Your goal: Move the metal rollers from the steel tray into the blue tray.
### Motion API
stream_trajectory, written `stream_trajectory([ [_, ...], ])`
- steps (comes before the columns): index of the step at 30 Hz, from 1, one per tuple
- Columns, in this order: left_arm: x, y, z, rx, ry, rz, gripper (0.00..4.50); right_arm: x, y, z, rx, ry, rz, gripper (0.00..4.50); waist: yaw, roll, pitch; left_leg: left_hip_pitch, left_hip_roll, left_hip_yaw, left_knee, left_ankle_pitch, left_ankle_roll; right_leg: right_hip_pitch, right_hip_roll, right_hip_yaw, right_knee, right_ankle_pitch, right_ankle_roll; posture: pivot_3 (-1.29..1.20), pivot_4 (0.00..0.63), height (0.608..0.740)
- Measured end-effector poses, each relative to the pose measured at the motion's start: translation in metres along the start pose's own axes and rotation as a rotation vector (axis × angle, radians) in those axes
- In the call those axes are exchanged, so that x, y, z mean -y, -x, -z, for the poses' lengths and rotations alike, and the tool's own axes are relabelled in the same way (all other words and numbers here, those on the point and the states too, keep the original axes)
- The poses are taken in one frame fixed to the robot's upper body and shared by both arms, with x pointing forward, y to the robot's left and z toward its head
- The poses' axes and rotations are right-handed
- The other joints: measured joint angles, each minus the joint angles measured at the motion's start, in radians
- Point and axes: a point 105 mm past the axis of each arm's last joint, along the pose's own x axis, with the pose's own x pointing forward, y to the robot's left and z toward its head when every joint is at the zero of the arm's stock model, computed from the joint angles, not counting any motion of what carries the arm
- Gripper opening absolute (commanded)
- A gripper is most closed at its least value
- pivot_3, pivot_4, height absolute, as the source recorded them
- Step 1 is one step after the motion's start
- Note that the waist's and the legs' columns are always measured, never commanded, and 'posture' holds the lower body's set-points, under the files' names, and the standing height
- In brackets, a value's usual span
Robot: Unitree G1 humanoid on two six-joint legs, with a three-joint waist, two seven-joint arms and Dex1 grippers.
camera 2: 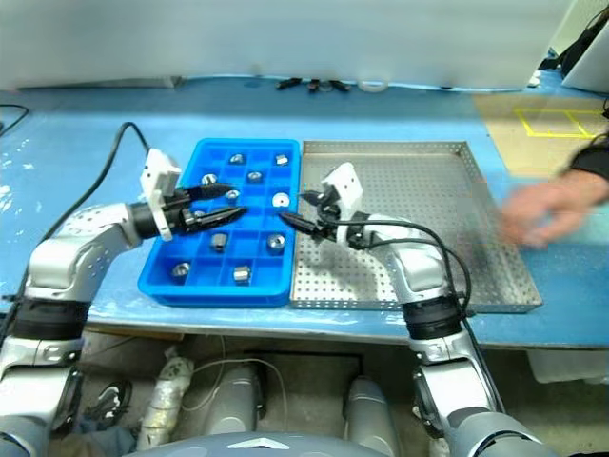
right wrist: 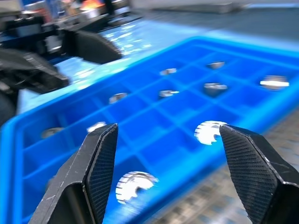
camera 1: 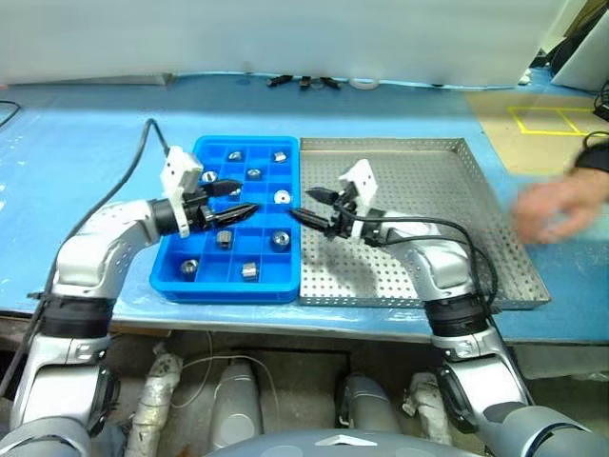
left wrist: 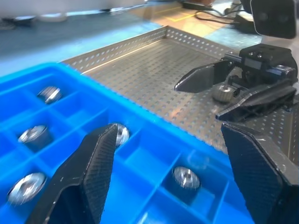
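The blue tray (camera 1: 224, 288) lies left of the steel tray (camera 1: 428, 181), the two touching along one side. Several metal rollers (camera 1: 282, 197) sit one to a compartment in the blue tray, among them one (camera 1: 249, 271) near its front edge. My left gripper (camera 1: 249, 197) hovers open over the middle of the blue tray, nothing between its fingers. My right gripper (camera 1: 299, 203) points toward it from the steel tray's side, open and empty above the seam between the trays. In the right wrist view a roller (right wrist: 209, 131) lies in the compartment just past the fingers.
A person's blurred hand (camera 1: 561, 208) reaches over the steel tray's right rim. A black cable (camera 1: 143, 143) trails from my left arm across the blue table. Small dark items (camera 1: 304, 82) lie at the table's far edge. Yellow floor tape (camera 1: 557, 119) shows at the back right.
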Motion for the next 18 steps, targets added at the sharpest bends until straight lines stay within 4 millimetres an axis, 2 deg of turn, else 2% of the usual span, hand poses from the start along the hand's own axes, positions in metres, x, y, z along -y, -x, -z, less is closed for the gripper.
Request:
stream_trajectory([
  [4, 0.003, -0.022, -0.004, 0.014, -0.017, 0.071, 3.75, 0.03, 0.023, 0.003, 0.01, -0.002, 0.187, 3.65, -0.006, 0.0, 0.0, 0.0, 0.0, 0.0, 0.001, 0.0, 0.0, 0.0, 0.0, 0.001, 0.001, 0.0, 0.0, -0.18, 0.15, 0.74],
  [7, 0.006, -0.038, -0.006, 0.022, -0.031, 0.121, 3.75, 0.045, 0.04, 0.015, -0.006, -0.017, 0.289, 3.65, -0.017, 0.0, 0.0, 0.0, 0.0, 0.001, 0.002, 0.0, 0.001, 0.0, 0.0, 0.001, 0.0, 0.0, 0.0, -0.22, 0.15, 0.74],
  [12, 0.013, -0.052, -0.003, 0.018, -0.029, 0.187, 3.75, 0.056, 0.061, 0.038, -0.051, -0.035, 0.388, 3.65, -0.037, 0.0, 0.0, 0.0, 0.0, 0.001, 0.004, -0.003, 0.004, 0.0, 0.0, 0.001, 0.0, 0.0, 0.0, -0.25, 0.15, 0.74],
  [18, 0.015, -0.055, 0.001, 0.01, -0.027, 0.21, 3.75, 0.068, 0.084, 0.061, -0.085, -0.052, 0.498, 3.65, -0.056, 0.0, 0.0, 0.0, 0.0, 0.002, 0.005, -0.005, 0.008, 0.0, 0.0, 0.001, 0.0, 0.0, 0.0, -0.25, 0.15, 0.74],
])
